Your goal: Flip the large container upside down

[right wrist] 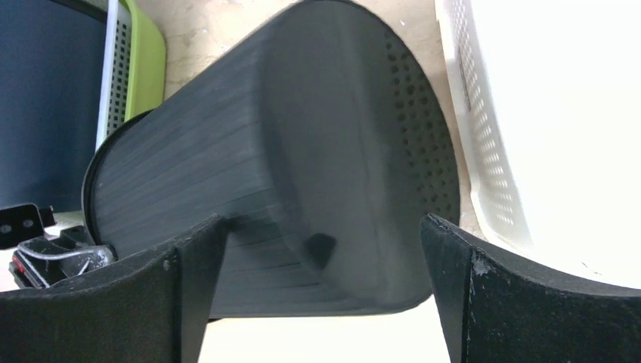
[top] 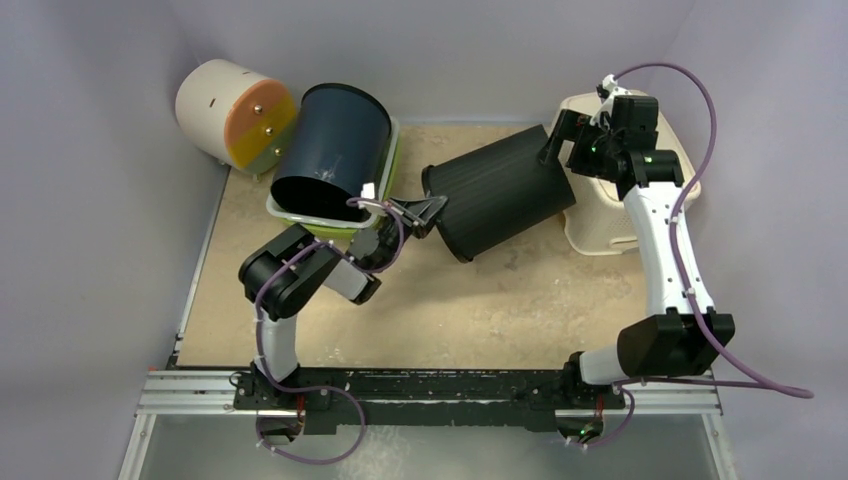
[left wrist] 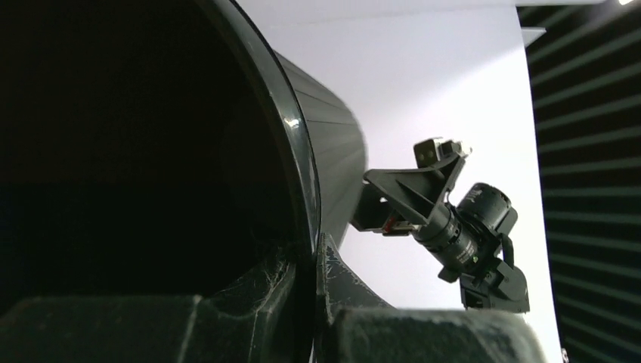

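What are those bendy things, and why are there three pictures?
They are two robot arms bolted to a table. One picture looks down from above; the other two come from cameras on the arms' wrists. Each arm ends in a two-finger pincher, an end effector. The left end effector pinches the rim of the black bucket, lying on its side. The right end effector is open around the bucket's bottom. Nearby: a blue bin in a green basket, a white basket, a white drum.

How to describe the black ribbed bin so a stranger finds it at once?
On the beige table, between the green crate and the white perforated basket, a black plastic bin lies on its side. Only it has ribbed walls; the dark blue bucket nearby is smooth.
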Action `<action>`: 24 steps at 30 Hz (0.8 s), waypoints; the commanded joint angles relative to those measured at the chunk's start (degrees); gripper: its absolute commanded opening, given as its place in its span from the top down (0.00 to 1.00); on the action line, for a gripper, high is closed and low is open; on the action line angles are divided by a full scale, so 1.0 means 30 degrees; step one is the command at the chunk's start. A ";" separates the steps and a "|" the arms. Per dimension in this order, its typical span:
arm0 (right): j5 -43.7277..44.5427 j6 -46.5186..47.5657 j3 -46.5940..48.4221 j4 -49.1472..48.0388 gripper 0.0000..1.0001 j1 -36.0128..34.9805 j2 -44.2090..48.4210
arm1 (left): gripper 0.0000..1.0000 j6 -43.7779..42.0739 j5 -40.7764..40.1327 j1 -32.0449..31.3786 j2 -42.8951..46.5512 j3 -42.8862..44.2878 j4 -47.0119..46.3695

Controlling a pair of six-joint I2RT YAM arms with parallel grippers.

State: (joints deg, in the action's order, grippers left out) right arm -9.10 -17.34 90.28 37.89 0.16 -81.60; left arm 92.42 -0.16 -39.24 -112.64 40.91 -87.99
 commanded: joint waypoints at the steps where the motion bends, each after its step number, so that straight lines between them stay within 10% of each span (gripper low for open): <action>1: -0.0075 0.0171 0.0104 -0.0146 0.02 -0.0025 0.0625 | 1.00 0.0482 -0.0343 0.0452 -0.0284 -0.4041 -0.3591; 10: -0.0560 0.0055 -0.0527 -0.0402 0.02 -0.0025 0.0625 | 1.00 0.0797 0.0108 0.1015 -0.1387 -0.7403 -0.3601; 24: -0.2734 -0.0121 0.0641 -0.0400 0.01 -0.0025 0.0951 | 0.66 0.0957 0.0161 0.2347 -0.3369 -1.0785 -0.3544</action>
State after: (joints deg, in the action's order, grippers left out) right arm -22.59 -19.40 89.84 36.51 -2.31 -79.09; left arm 96.36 2.28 -35.29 -109.49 22.68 -88.58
